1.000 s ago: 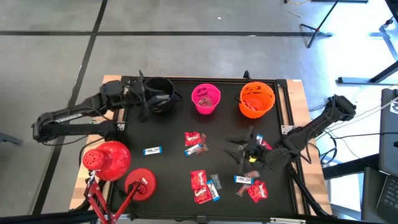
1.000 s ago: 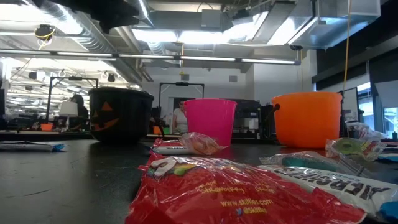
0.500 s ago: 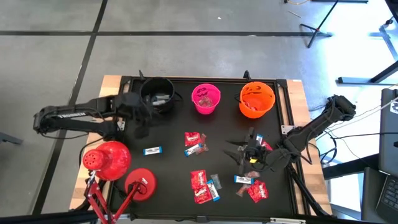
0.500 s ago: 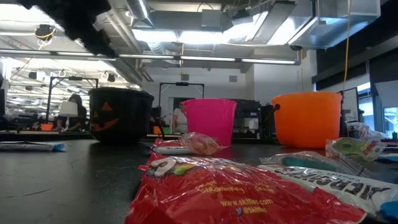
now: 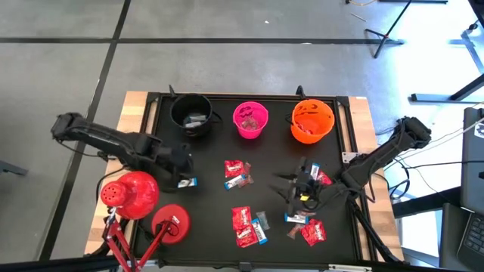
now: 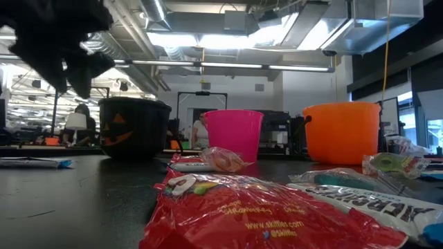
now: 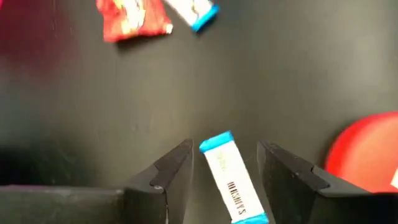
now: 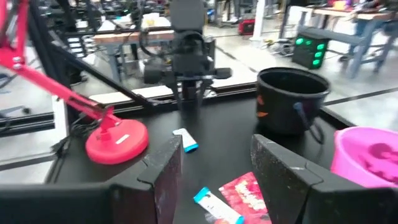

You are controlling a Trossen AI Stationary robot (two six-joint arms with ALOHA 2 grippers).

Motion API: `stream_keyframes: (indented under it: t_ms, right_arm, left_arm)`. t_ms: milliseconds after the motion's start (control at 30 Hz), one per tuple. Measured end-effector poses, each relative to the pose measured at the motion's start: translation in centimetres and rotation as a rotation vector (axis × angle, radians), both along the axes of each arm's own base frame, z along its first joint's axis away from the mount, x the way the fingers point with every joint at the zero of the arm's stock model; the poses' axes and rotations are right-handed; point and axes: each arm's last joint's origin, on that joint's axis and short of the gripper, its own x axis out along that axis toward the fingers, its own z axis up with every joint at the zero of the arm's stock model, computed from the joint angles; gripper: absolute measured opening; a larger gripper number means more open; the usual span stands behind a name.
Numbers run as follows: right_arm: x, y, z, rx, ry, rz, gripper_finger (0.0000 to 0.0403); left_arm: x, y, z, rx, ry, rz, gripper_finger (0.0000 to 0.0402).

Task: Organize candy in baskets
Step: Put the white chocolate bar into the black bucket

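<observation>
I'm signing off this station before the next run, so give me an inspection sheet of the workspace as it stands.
Surface: black table top, wooden edges showing.
Job's things: black bucket, pink bucket, orange bucket along the far edge; wrapped candy scattered in front.
Clutter: red lamp head and red lamp base at the left corner.
Grippers: left gripper open, straddling a blue-and-white bar; right gripper open above candy.
Cables: some beside the right arm.
Surroundings: concrete floor, stands; a person in the background.
</observation>
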Motion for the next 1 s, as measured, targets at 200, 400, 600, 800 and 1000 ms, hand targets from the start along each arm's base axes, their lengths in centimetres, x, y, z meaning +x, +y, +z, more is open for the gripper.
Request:
stream_keyframes:
  t_ms: [200,400,600,800,1000]
  right_arm:
    - [-0.1,0.4,-0.1,0.009,0.008,0.045,0.0186]
    - [-0.2,0.7,-0.2,0.000,0.012,0.058,0.0186]
    - [0.1,0.9,-0.8,-0.017,0.032,0.060,0.0186]
    - [0.3,1.1,-1.2,-0.025,0.049,0.069,0.0186]
    - [0.3,1.1,-1.2,-0.026,0.050,0.069,0.0186]
  left_arm:
    - [1.6,-0.8,-2.7,0.042,0.147,0.092,0.0167]
    - [2.7,-1.2,-5.1,-0.027,0.282,0.153,0.0169]
    - [3.4,-1.6,-6.7,-0.055,0.355,0.153,0.0209]
    - [3.7,-1.4,-7.6,0.017,0.384,0.182,0.0248]
    - [4.0,-1.7,-9.0,0.046,0.454,0.200,0.0251]
